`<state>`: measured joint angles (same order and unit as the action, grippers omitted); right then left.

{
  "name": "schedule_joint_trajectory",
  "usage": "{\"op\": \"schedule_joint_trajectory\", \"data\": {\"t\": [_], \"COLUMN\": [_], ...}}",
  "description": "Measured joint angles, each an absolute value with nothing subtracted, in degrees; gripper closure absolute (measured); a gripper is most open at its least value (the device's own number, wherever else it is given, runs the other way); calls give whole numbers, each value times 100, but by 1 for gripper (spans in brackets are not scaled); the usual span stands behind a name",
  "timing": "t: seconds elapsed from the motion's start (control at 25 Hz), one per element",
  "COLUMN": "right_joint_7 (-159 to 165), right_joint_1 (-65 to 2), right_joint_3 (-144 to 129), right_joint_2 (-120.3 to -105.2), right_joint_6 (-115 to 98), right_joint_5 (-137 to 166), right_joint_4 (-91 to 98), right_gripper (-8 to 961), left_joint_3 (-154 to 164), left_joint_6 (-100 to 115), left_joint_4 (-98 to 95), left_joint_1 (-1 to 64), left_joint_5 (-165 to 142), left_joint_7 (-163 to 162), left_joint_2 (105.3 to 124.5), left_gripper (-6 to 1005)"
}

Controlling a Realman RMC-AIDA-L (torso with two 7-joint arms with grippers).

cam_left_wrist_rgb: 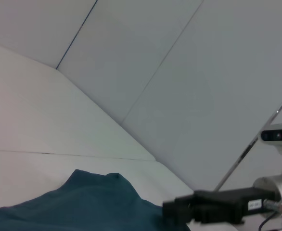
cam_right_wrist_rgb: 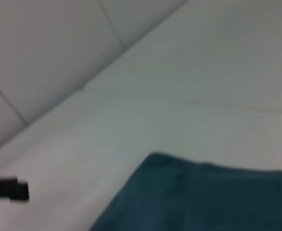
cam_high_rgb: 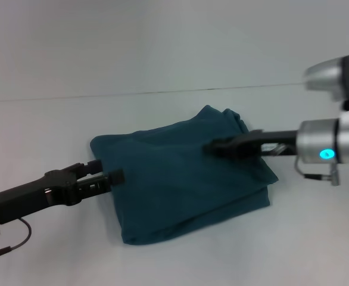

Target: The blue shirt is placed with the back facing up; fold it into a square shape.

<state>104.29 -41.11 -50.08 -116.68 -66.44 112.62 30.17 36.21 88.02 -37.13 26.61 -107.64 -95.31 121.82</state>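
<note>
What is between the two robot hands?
Only the folded blue shirt lies between the left gripper and the right gripper, as the head view shows.

The left gripper [cam_high_rgb: 109,170] looks open, reaching right; the right gripper [cam_high_rgb: 213,146] reaches left, partly open.

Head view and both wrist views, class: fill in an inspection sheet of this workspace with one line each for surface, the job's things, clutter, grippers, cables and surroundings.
Surface: white table, one seam line across the far side.
Job's things: blue shirt lies folded into a rough, skewed rectangle, layered edges showing on the near side.
Clutter: nothing seen.
Grippers: left gripper at the shirt's left edge, fingers apart; right gripper over the shirt's right part.
Cables: black cable trails under the left arm.
Surroundings: plain grey panelled wall.
</note>
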Motion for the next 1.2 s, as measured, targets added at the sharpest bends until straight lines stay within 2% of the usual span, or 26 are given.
{"op": "schedule_joint_trajectory", "data": {"t": [0.16,0.32,0.36,0.64,0.8,1.0,1.2], "right_joint_7": [10424,10415,10397,10398,10404,9886,9585], "right_joint_1": [-4276,-4275,-4236,-4126,-4106,-3994,-3892], "right_joint_3": [-5067,-5253,-5312,-5334,-5301,-5151,-5110], "right_joint_2": [-11898,-11942,-11931,-11869,-11864,-11955,-11902], "right_joint_6": [-6333,-6280,-6326,-6637,-6595,-6553,-6872], "right_joint_5": [11734,11826,11829,12008,12111,11802,11200], "right_joint_4": [3010,2958,2948,2982,2973,3134,3277], "right_gripper": [470,629,873,954,946,936,926], "left_joint_3": [3621,3618,3615,3612,3612,3612,3612], "left_joint_6": [8811,8814,8814,8802,8773,8740,8730], "left_joint_4": [-3723,-3721,-3721,-3703,-3692,-3691,-3691], "left_joint_1": [2654,2647,2645,2646,2646,2639,2637], "left_joint_5": [-10757,-10757,-10757,-10757,-10786,-10797,-10767], "left_joint_7": [-9530,-9528,-9528,-9531,-9532,-9528,-9527], "left_joint_2": [12181,12181,12181,12181,12181,12181,12181], "left_gripper": [47,47,47,47,46,46,46]}}
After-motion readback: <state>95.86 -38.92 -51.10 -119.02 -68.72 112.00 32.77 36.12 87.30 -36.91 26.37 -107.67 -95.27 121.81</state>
